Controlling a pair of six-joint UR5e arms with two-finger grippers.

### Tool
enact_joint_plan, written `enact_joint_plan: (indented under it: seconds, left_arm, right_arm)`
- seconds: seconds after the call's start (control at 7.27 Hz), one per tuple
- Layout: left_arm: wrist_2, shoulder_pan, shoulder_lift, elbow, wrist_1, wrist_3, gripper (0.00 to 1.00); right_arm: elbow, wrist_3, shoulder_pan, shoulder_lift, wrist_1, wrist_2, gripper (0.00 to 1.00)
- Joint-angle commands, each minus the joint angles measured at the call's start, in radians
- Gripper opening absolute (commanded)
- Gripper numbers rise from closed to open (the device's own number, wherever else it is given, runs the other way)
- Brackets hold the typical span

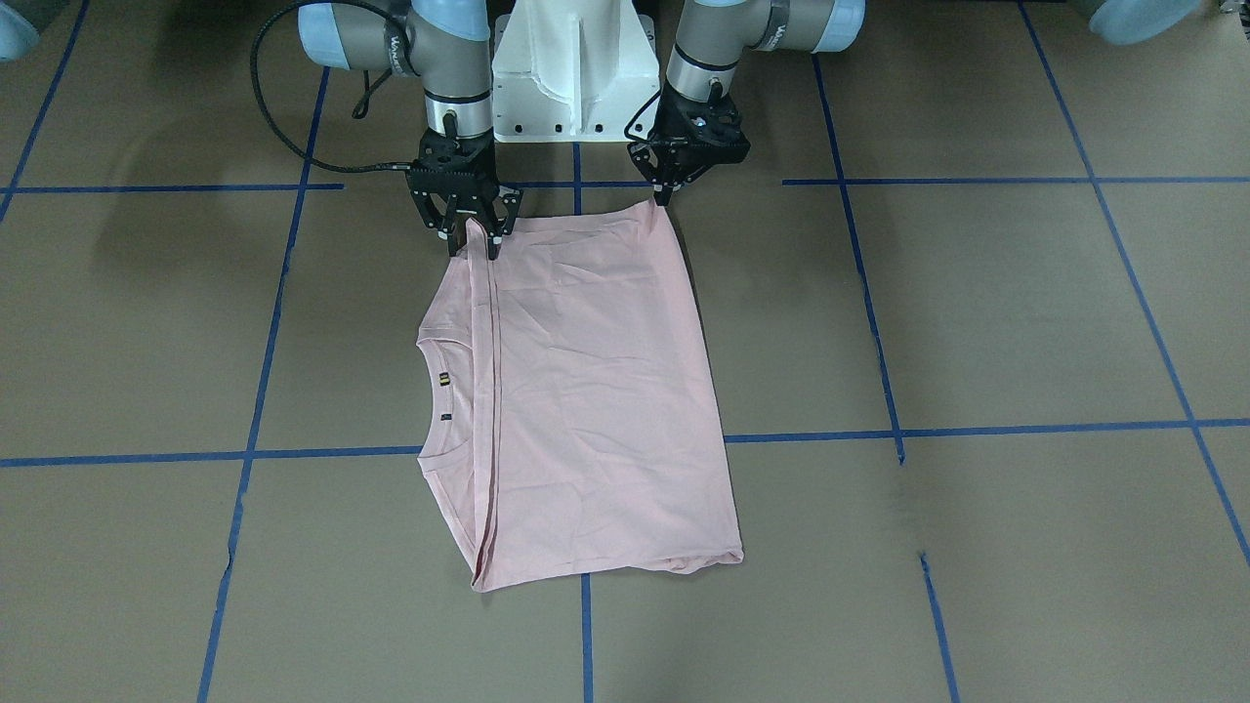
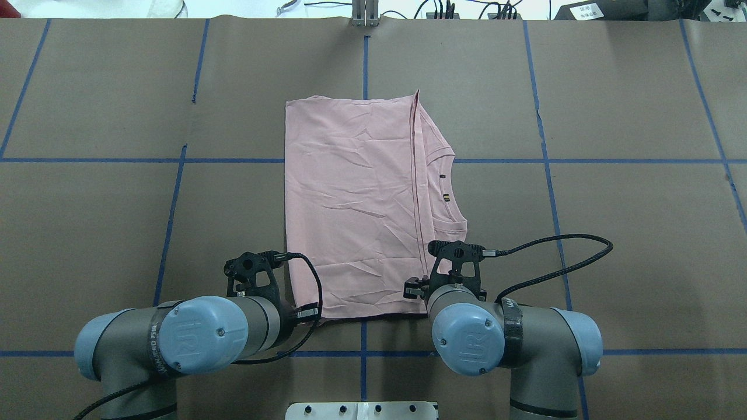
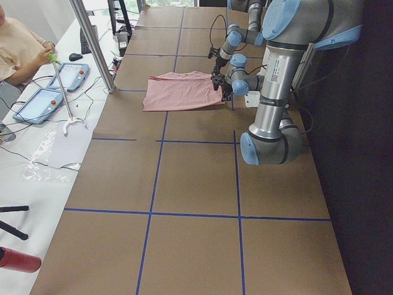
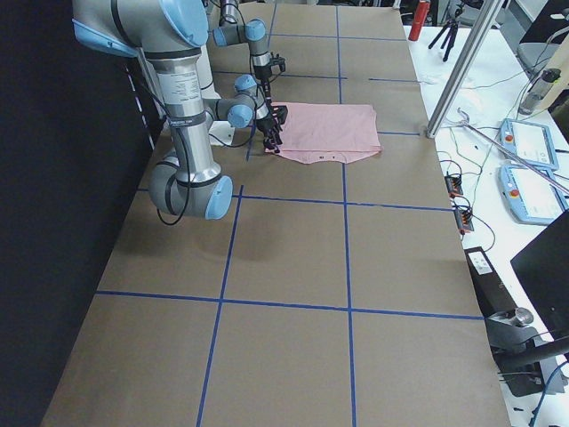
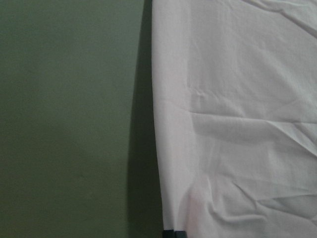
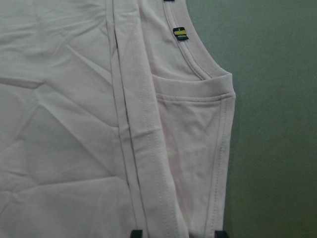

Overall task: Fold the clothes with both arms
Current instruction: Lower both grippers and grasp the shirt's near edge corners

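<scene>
The light pink T-shirt (image 1: pixel 586 391) lies folded crosswise on the brown table, collar and neck label (image 1: pixel 444 379) showing; its print is hidden. It also shows in the overhead view (image 2: pixel 350 204). My left gripper (image 1: pixel 665 198) is shut on the shirt's near corner at the folded edge; the left wrist view shows that edge (image 5: pixel 163 148). My right gripper (image 1: pixel 476 244) is open at the other near corner, by the collar side, with its fingertips (image 6: pixel 136 233) set apart either side of the hem and sleeve fabric (image 6: pixel 188 163).
The white pedestal (image 1: pixel 571 68) stands between the arms. Blue tape lines (image 1: pixel 879 434) grid the table. A black cable (image 2: pixel 560 256) loops off the right wrist. A metal post (image 3: pixel 92 43), teach pendants (image 3: pixel 40 104) and an operator (image 3: pixel 18 46) are beyond the table's far edge.
</scene>
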Motion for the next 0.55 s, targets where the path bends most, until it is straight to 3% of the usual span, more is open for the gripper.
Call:
enact_joint_plan:
  seconds: [0.0,0.14,0.28,0.41]
  left_arm:
    - [-0.001,0.000,-0.001,0.001,-0.001,0.000,0.00]
    - [-0.001,-0.001,-0.001,-0.001,-0.001,0.000,0.00]
    - [-0.001,0.000,-0.001,-0.001,-0.001,0.000,0.00]
    - [-0.001,-0.001,-0.001,-0.001,-0.001,0.000,0.00]
  right_arm:
    - [-0.016,0.006,0.000,0.015,0.001,0.000,0.57]
    - [-0.024,0.006,0.000,0.026,0.001,0.000,0.55]
    - [-0.028,0.007,0.000,0.028,0.001,0.000,0.45]
    - [-0.029,0.006,0.000,0.026,-0.001,-0.002,0.44]
